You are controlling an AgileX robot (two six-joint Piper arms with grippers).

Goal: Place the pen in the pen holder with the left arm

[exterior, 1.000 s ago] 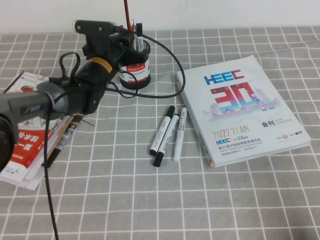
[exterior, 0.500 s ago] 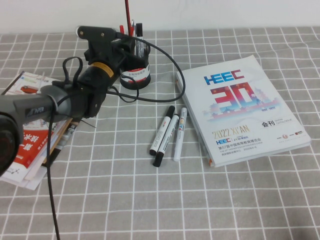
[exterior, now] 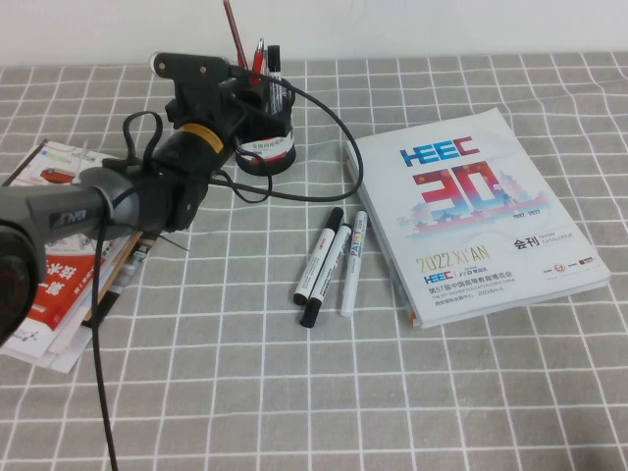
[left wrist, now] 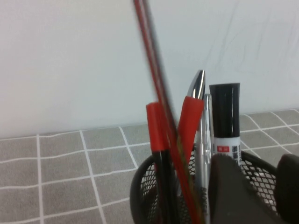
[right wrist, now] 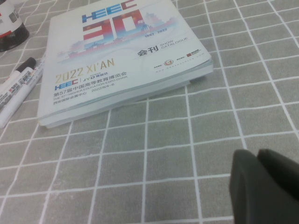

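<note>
Upper left: we see the pen leaning in the pen holder, left gripper open beside it; lower right of its wrist view, right gripper closed.

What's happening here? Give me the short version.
The left arm's pincer sits at the pen holder at the back of the table. The pen stands in the holder, leaning. Three markers and a catalogue lie untouched. The right pincer hovers, shut, beside the catalogue.

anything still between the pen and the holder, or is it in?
Nothing in the way: the pen already stands tilted inside the pen holder among other pens. The left pincer sits at the holder's rim; the right pincer is parked near the catalogue.
</note>
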